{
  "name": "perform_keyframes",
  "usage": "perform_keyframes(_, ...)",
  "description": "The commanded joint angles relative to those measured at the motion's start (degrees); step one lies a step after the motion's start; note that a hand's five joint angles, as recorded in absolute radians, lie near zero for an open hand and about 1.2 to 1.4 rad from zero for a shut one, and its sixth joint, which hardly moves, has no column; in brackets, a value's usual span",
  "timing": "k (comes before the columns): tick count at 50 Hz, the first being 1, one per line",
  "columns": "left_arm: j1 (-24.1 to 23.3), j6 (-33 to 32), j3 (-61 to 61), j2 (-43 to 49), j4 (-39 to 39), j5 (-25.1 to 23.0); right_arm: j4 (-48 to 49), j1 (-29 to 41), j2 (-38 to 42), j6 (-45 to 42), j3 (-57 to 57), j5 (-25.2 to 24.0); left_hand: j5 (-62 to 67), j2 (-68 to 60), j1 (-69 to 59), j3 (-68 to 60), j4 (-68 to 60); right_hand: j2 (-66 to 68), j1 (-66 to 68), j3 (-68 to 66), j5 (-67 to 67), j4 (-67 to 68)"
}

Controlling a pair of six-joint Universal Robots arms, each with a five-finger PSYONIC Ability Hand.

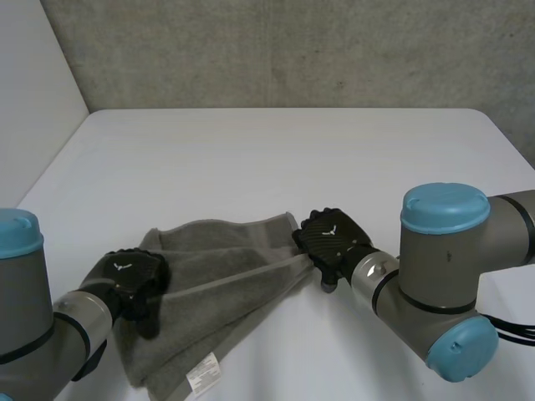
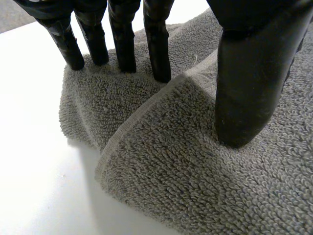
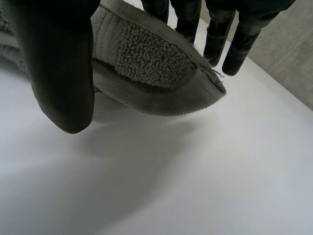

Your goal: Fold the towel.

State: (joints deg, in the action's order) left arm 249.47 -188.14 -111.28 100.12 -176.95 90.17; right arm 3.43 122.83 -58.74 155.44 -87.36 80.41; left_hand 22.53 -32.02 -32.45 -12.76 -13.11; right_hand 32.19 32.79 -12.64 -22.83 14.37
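Note:
A grey towel (image 1: 217, 284) lies bunched in loose folds on the near part of the white table (image 1: 276, 159), with a white label (image 1: 203, 373) at its near edge. My left hand (image 1: 129, 277) is on the towel's left edge. In the left wrist view a ridge of towel (image 2: 186, 186) with a hem sits pinched between the fingers (image 2: 156, 44) and the thumb (image 2: 249, 88). My right hand (image 1: 330, 236) is at the towel's right corner. That corner (image 3: 151, 63) is pinched between the thumb (image 3: 58, 63) and the fingers (image 3: 215, 44) and hangs just above the table.
The table stretches bare and wide beyond the towel, up to a grey wall (image 1: 276, 50) at the back. Its left edge (image 1: 50, 167) runs diagonally beside a pale side wall. Both arms reach in from the near side.

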Motion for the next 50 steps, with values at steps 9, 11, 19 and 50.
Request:
perform_keyframes(9,-0.5,0.1,0.1,0.9,-0.9,0.3,-0.4,0.0,-3.0,-0.4,-1.1,-0.4,38.0,-38.5,-38.1,2.8,3.1,47.7,47.1,2.6,-47.1,-4.4)
perform_keyframes(11,-0.6,0.1,0.2,0.2,-0.9,0.3,-0.7,0.0,-3.7,-0.5,-1.2,-0.4,45.3,-45.8,-45.4,2.8,3.1,47.8,47.2,2.6,-47.2,-4.4)
perform_keyframes(19,-0.4,0.4,0.2,-7.6,-0.6,0.0,-5.3,-1.4,-13.8,-0.7,-1.4,-5.7,47.5,-48.0,-47.6,2.8,3.1,47.8,47.2,2.6,-47.2,-4.4)
perform_keyframes(50,-6.2,-2.1,43.0,-8.6,-29.5,-10.7,19.7,-6.4,-23.7,-3.0,27.2,0.2,47.5,-48.0,-47.6,2.8,3.1,47.8,47.2,2.6,-47.2,-4.4)
